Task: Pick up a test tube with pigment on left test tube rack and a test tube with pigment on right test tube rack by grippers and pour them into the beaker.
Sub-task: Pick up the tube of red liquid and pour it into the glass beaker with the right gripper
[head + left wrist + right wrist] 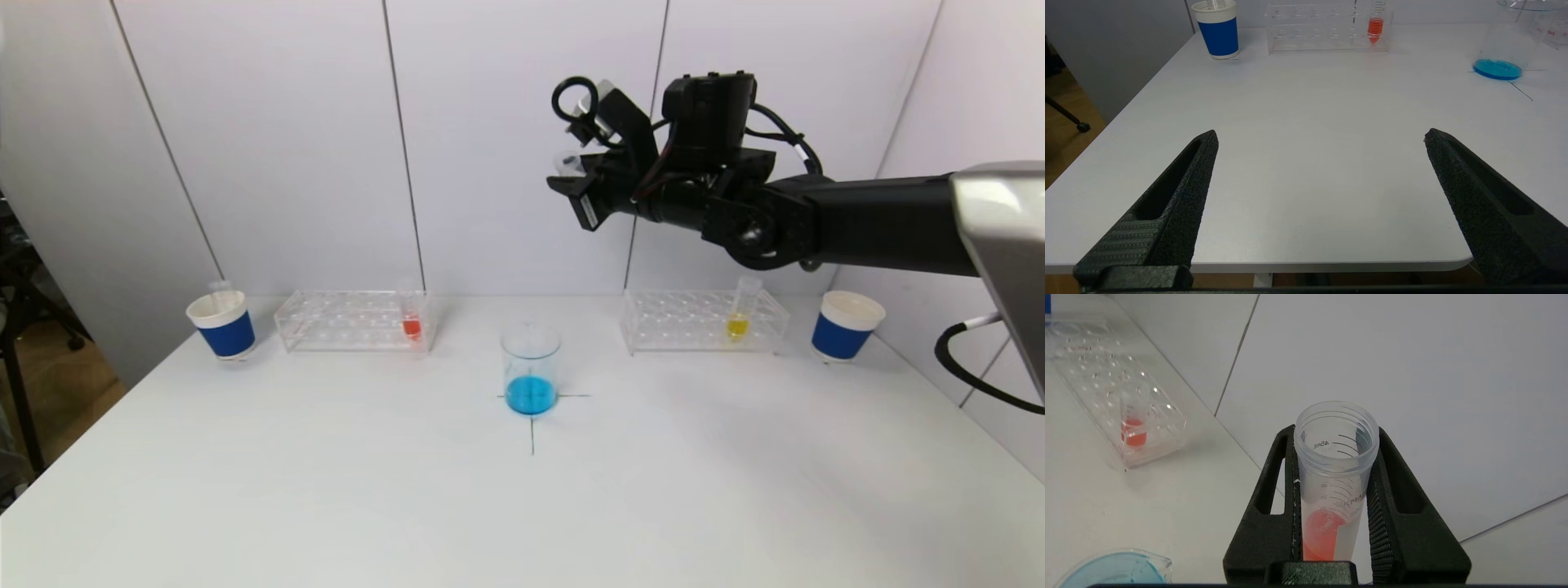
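Tube [1336, 465] marked "45mL" pinched in right pincer [1333, 457] above beaker [531, 369], left pincer [1318, 139] spread.

left cup [221, 326]: blue-banded, on the bench [326, 490], holding a clear tube
right cup [845, 326]: blue-banded, by the bench's right edge
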Controlling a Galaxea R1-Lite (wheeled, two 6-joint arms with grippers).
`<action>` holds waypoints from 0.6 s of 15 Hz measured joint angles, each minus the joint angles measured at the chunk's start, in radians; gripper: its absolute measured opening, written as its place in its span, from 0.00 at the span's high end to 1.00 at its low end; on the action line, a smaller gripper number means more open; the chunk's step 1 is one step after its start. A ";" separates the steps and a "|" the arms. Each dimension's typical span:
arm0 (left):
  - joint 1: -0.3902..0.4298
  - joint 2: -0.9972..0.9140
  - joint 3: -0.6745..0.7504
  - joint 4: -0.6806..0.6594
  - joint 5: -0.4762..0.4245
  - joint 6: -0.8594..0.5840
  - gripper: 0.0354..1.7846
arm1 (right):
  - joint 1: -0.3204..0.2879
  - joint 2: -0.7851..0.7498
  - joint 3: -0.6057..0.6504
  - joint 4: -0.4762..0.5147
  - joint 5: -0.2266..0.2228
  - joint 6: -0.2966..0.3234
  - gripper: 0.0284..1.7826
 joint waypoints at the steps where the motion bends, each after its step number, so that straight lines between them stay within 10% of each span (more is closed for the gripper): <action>1: 0.000 0.000 0.000 0.000 0.000 0.000 0.01 | -0.002 0.004 0.019 -0.002 0.030 -0.061 0.73; 9: 0.000 0.000 0.000 0.000 0.000 0.000 0.01 | -0.018 0.020 0.074 0.016 0.223 -0.475 0.73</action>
